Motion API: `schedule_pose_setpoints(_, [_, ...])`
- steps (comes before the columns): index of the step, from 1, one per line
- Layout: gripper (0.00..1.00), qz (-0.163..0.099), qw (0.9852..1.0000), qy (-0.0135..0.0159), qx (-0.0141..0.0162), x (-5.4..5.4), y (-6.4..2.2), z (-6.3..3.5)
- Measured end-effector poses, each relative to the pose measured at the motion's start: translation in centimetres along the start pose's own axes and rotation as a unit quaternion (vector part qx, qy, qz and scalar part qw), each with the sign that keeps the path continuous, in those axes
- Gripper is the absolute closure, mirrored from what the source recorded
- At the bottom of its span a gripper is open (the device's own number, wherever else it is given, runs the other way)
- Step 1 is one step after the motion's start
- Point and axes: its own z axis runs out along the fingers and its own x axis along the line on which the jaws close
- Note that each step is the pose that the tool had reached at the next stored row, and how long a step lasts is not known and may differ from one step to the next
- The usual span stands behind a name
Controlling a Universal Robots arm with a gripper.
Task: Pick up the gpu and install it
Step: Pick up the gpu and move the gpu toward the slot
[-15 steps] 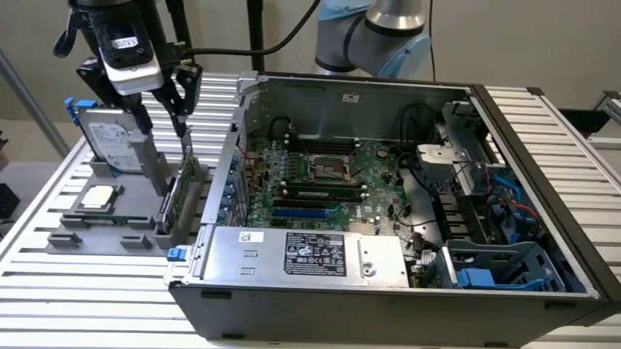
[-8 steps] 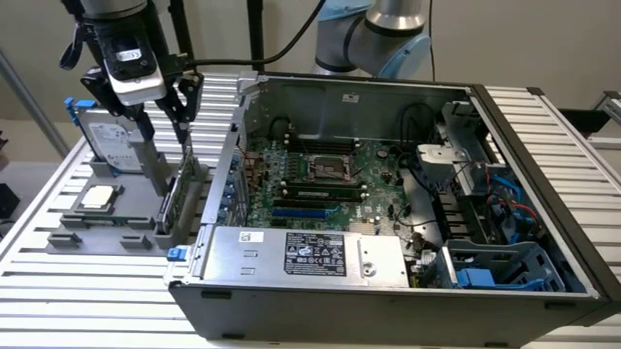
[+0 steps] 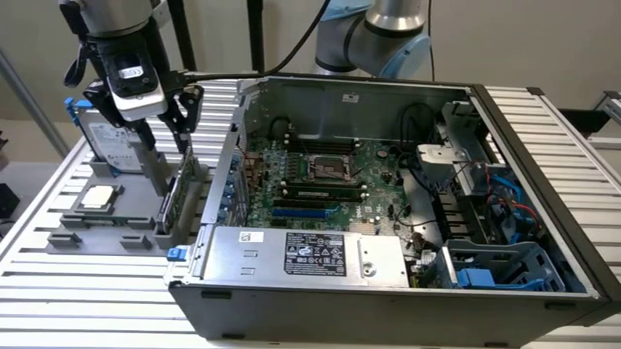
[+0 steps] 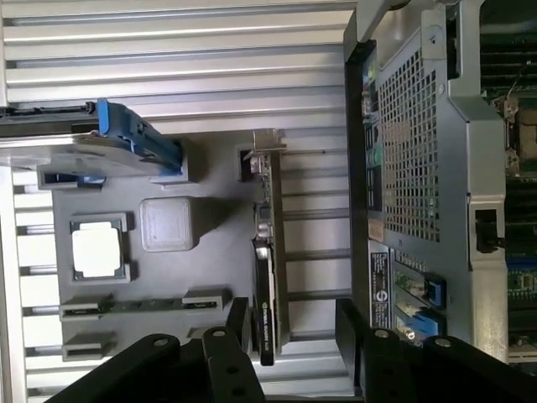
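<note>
Your claw [image 3: 165, 139] hangs spread wide over the gpu [image 3: 176, 198], upright in a tray [image 3: 131, 218] on the ribbed surface [image 3: 87, 291]; pale wall [image 3: 543, 43] behind.

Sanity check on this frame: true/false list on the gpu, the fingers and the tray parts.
1. The gpu stands on edge in the gray tray, outside the case. True.
2. The fingers are shut on the gpu. False: they are open and not gripping it.
3. The CPU chip lies flat in the tray. True.
4. The hard drive is mounted inside the case. False: it stands in the tray with its blue rails on.
</note>
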Motion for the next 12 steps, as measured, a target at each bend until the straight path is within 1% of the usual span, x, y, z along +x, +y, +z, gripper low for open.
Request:
schedule_pose_setpoints(8, [0.0, 0.0, 1.0, 0.0, 0.0, 0.5, -0.62, 1.43])
schedule_pose_setpoints(12, [0.0, 0.0, 1.0, -0.0001, 0.0, 0.6, -0.71, 2.16])
